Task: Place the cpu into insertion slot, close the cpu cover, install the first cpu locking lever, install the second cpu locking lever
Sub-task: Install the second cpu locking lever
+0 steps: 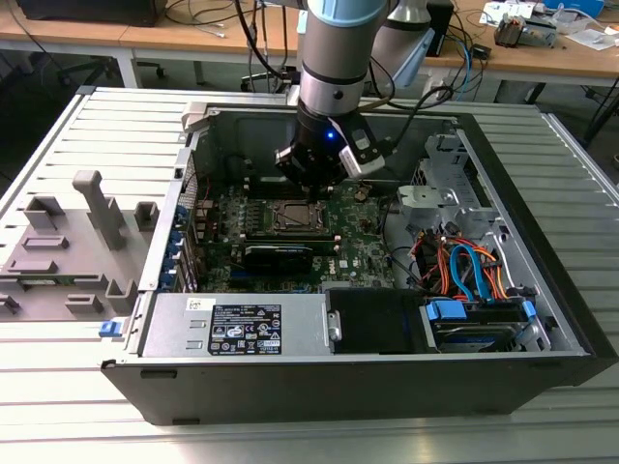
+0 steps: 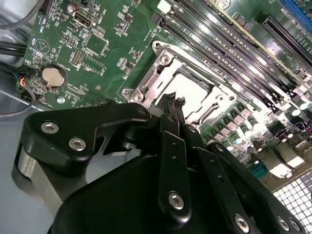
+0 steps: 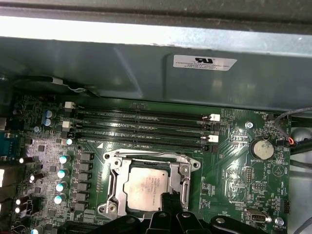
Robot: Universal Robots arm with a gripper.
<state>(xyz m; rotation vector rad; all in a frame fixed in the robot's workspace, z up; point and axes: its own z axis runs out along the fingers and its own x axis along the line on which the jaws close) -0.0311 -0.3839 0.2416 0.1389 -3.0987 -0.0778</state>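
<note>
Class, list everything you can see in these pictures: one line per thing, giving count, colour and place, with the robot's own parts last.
Computer case: one, black, open on the slatted table.
Circuit board: one, green, inside the case.
cpu: one, silvery-grey, seated in the insertion slot.
cpu cover: one, silvery, down around the cpu.
Memory slots: several, black, beside the socket.
Coin cell: one, silver, on the board.
Fixture: one, grey, at the exterior view's left.
Arm: one, silver-blue.
gripper: one, black, over the socket.

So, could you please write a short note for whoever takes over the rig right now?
Gripper: fingers together, holding nothing, tips just above the cpu's edge.
Cpu sits in the insertion slot; the cpu cover looks lowered around it.
Done: cpu placed, cover seemingly closed.
Left: both locking levers; I cannot tell whether either is latched.
</note>
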